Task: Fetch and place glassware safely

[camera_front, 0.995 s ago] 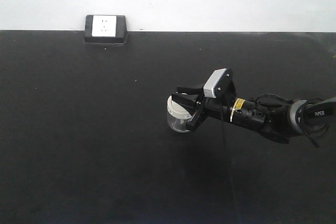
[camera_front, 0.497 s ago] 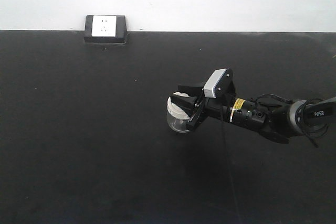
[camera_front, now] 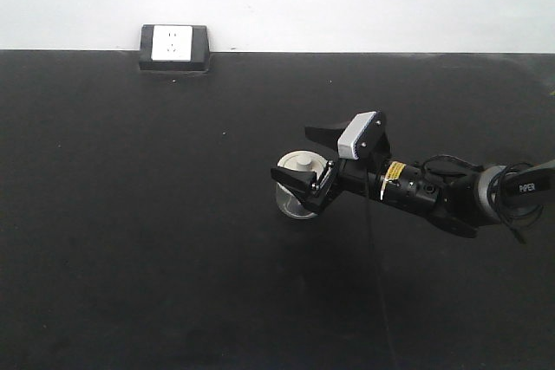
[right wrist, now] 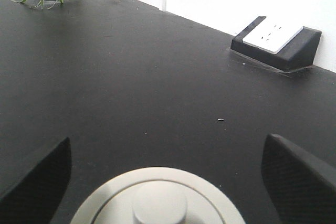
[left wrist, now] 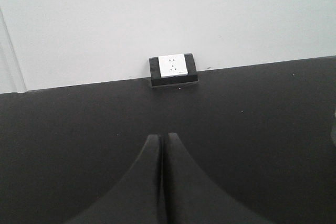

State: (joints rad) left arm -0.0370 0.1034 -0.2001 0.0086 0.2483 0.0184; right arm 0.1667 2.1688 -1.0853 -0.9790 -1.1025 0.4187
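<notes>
Your right gripper (camera_front: 310, 159) spread wide, straddling lidded glass jar (camera_front: 297, 189) on table (camera_front: 130, 214), likely freeing it. Left gripper (left wrist: 160, 182) clenched, idle.

1. A slim black robot arm (camera_front: 434, 192) of cylindrical segments is seen in the front-facing view.
2. A small yellow label with dark print (camera_front: 395, 172) is fixed to the black wrist segment.
3. White lettering reading "PiPER" (camera_front: 528, 186) is printed on a black and grey joint near the right edge.
4. Thin black cables (camera_front: 447, 165) are looped along the arm.
5. A light grey, box-shaped camera housing (camera_front: 358, 135) is mounted above the wrist.
6. The right gripper (camera_front: 310, 157) is made of two matte black, wedge-shaped fingers (camera_front: 299, 180).
7. The left gripper (left wrist: 161, 179) is seen as two matte black, tapering fingers (left wrist: 136, 182) with smooth curved outer edges.
</notes>
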